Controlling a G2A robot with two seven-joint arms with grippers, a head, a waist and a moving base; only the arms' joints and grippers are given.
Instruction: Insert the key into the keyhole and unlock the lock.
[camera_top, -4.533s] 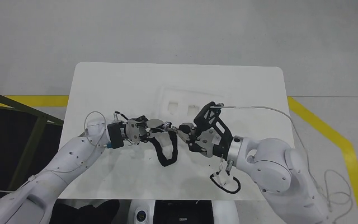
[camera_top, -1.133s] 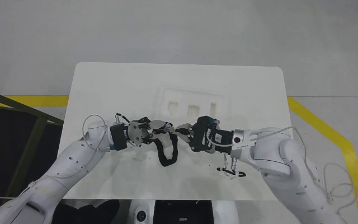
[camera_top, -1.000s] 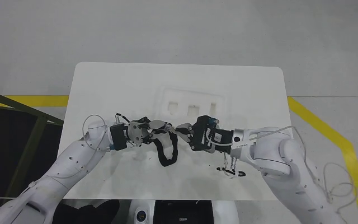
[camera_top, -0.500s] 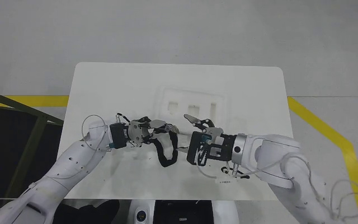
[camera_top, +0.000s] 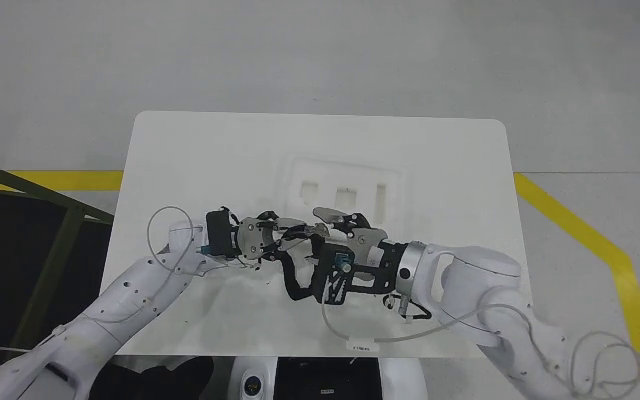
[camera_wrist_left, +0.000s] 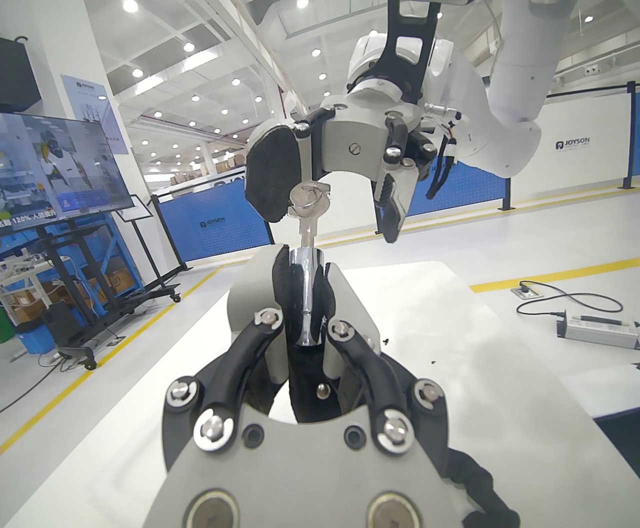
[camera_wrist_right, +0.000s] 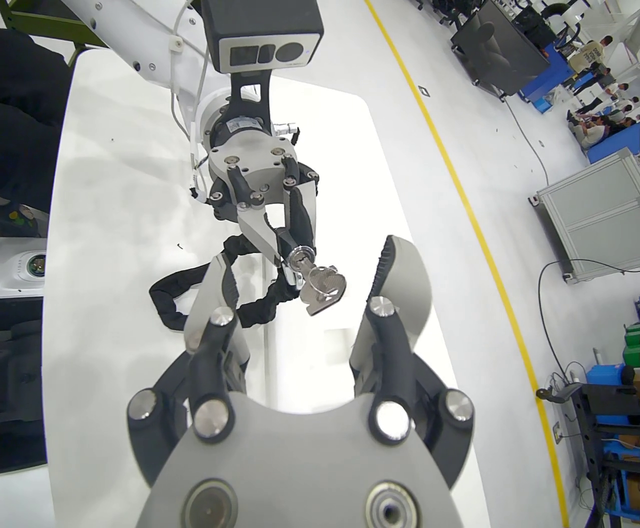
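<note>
My left gripper (camera_wrist_left: 305, 270) is shut on the lock's chrome cylinder (camera_wrist_left: 305, 305), held above the table near its middle (camera_top: 285, 232). The lock's black sleeved cable (camera_wrist_right: 200, 285) hangs from it in a loop (camera_top: 298, 280). A silver key (camera_wrist_left: 310, 200) with a ring on its head sits in the keyhole (camera_wrist_right: 322, 290). My right gripper (camera_wrist_right: 310, 280) is open, one finger on either side of the key's head without touching it. From the left wrist its fingers (camera_wrist_left: 270, 175) straddle the key.
A white foam tray (camera_top: 345, 185) with three recesses lies on the white table (camera_top: 200, 150) just behind the grippers. The table's left, right and far parts are bare. Loose white cabling hangs by the right arm at the front edge (camera_top: 360, 335).
The right gripper, earlier closed at the key's head, has opened and turned at the wrist. It stayed in nearly the same place. The left gripper and lock stayed nearly still.
</note>
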